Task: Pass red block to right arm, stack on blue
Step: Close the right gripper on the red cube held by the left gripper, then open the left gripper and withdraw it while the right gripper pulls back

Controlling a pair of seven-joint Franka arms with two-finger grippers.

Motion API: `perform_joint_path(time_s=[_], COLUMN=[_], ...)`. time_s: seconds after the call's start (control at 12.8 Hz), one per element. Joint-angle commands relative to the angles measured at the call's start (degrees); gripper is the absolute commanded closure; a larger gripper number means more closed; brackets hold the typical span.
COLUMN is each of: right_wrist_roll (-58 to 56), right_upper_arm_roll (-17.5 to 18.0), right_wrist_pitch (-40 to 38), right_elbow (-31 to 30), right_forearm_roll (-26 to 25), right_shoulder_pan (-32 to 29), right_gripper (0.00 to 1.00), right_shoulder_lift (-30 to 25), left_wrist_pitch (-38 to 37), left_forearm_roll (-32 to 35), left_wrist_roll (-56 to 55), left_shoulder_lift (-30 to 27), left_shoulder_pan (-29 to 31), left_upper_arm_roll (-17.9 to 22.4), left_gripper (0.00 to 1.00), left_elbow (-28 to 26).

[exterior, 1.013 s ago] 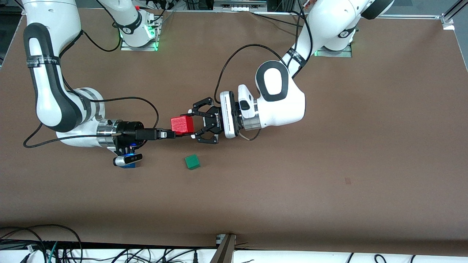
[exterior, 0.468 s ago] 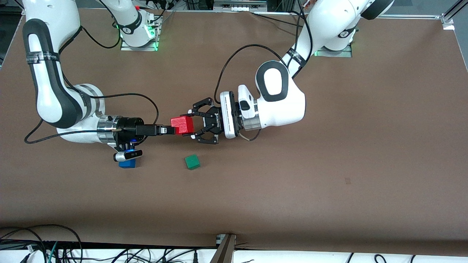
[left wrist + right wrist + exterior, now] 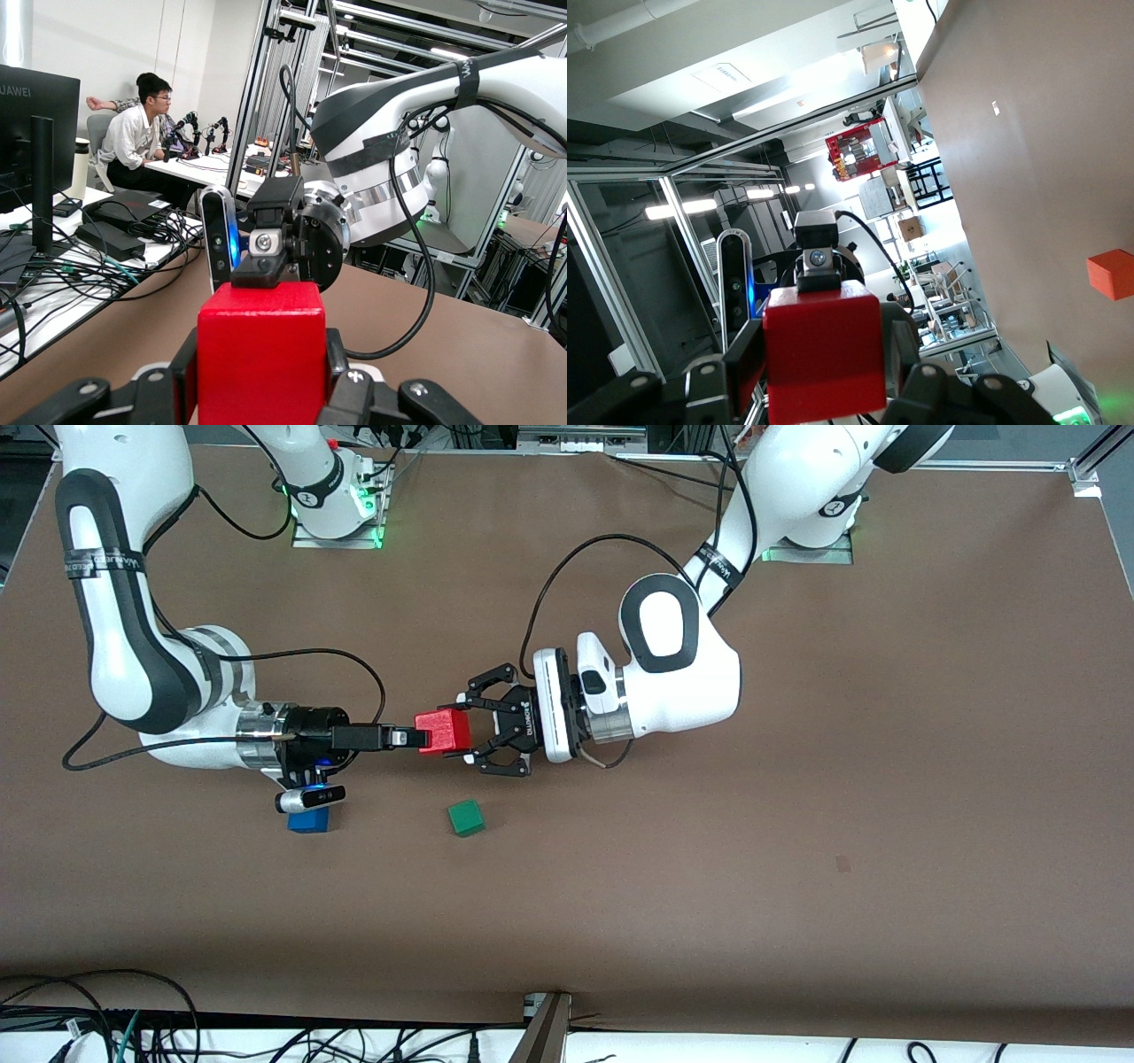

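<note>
**Front view.** In the middle of the frame the left claw [image 3: 463,727], reaching in from the upper part of the frame, is clenched on the red block [image 3: 445,731] and holds it up over the desk [image 3: 797,868]. The right claw [image 3: 409,737] meets the block end-on from the right arm's side and touches it. I cannot tell whether it has clamped. Lower in the frame the blue cube [image 3: 307,821] sits on the desk, partly covered by the right arm's wrist camera. The green cube [image 3: 466,817] lies nearer the frame's centre, well apart from the blue one.

**Left wrist view.** The red block [image 3: 261,354] fills the lower middle, pinched between the black linkage of the left claw. The right claw [image 3: 259,257] faces the lens head-on, against the block's upper edge.

**Right wrist view.** The red block [image 3: 822,354] again sits close to the lens, with black linkage either side. An orange cube [image 3: 1112,273] rests on the desk, well apart.

The step in hand looks like the hand-over itself. To do it well, the right claw should bite squarely on faces the left claw leaves free and be firmly set before the left lets go. The left should then draw straight back so the block does not twist. After that, the block should go down level on the blue cube, edges matched.

No container shows in any view.
</note>
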Motion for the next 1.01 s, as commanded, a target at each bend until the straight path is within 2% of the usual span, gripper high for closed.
perform_joint_path(time_s=[0.0,0.23,0.31,0.39,0.62,0.7,0.94], right_wrist_roll=[-1.6,-1.6,-1.6,-1.6,-1.5,-1.4,-0.7], right_upper_arm_roll=[0.2,0.2,0.2,0.2,0.1,0.0,-0.6], right_wrist_pitch=[0.2,0.2,0.2,0.2,0.3,0.1,0.0], right_elbow=[-2.6,-2.5,-2.4,-2.3,-1.8,-1.2,0.3], right_forearm_roll=[1.5,1.4,1.5,1.5,1.5,1.4,0.6], right_shoulder_pan=[0.0,0.0,0.0,0.0,-0.1,-0.3,-0.7], right_gripper=[0.49,0.66,0.72,0.78,0.97,1.0,1.0], right_shoulder_lift=[-1.9,-1.9,-1.9,-1.8,-1.5,-1.3,-1.2], left_wrist_pitch=[0.6,0.6,0.6,0.6,0.6,0.5,0.3], left_forearm_roll=[-1.8,-1.9,-1.9,-2.1,-2.2,-2.2,-1.4], left_wrist_roll=[0.7,0.6,0.3,0.1,-2.0,-2.6,-4.6], left_shoulder_lift=[1.6,1.7,1.7,1.7,1.6,1.6,0.7], left_shoulder_pan=[-1.2,-1.3,-1.3,-1.3,-1.3,-1.5,-1.2], left_upper_arm_roll=[0.9,0.9,0.9,0.9,0.9,0.9,1.1], left_gripper=[1.0,1.0,0.74,0.01,0.0,0.0,0.0], left_elbow=[3.0,3.1,3.1,3.0,2.9,2.7,1.8])
